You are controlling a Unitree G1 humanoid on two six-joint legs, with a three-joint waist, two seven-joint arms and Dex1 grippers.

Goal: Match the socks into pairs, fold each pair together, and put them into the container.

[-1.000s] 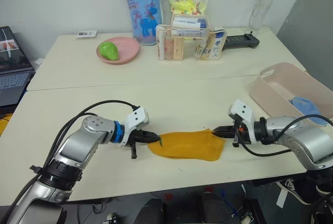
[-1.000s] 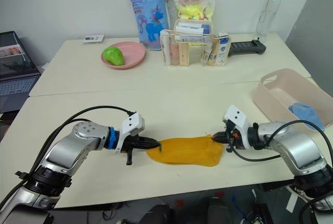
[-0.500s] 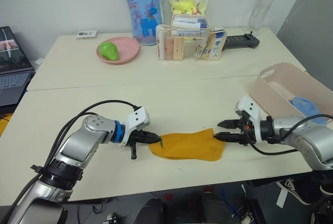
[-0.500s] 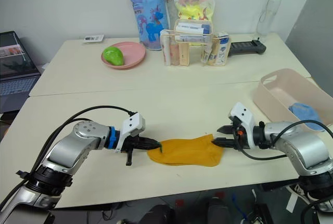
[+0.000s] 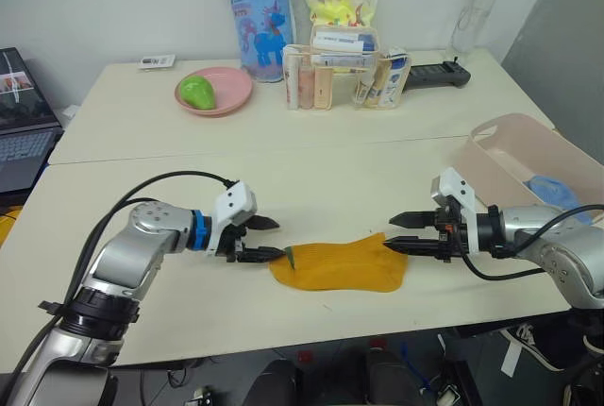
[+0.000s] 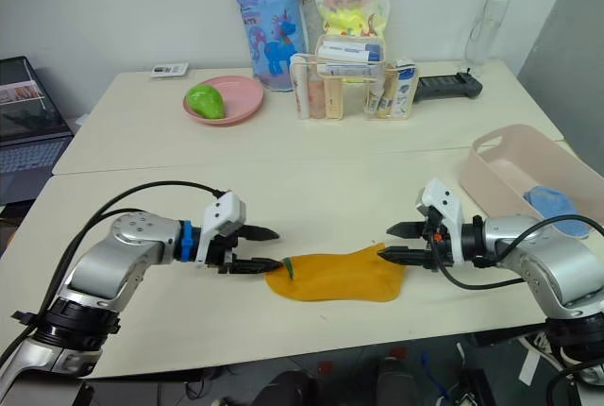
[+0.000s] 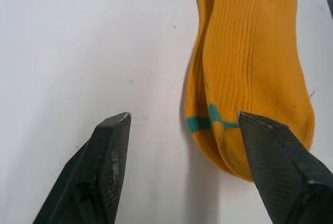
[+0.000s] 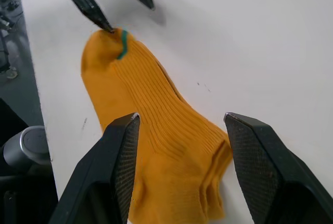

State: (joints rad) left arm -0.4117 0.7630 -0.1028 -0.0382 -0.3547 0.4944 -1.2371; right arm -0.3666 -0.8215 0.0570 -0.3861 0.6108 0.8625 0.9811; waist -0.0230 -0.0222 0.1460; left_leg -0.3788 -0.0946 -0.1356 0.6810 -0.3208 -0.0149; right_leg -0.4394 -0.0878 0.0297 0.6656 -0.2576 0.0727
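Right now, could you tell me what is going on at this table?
The robot is pairing socks. The two yellow socks lie stacked near the table's front edge. The left gripper and the right gripper are both open, one at each end of the pair, gripping nothing. A light blue sock already lies in the bin on the right.

pale pink container (image 5: 491, 156) cut off at the right edge, blue sock (image 5: 555, 193) inside it partly hidden by its wall, laptop (image 5: 21, 118) cropped at the left edge
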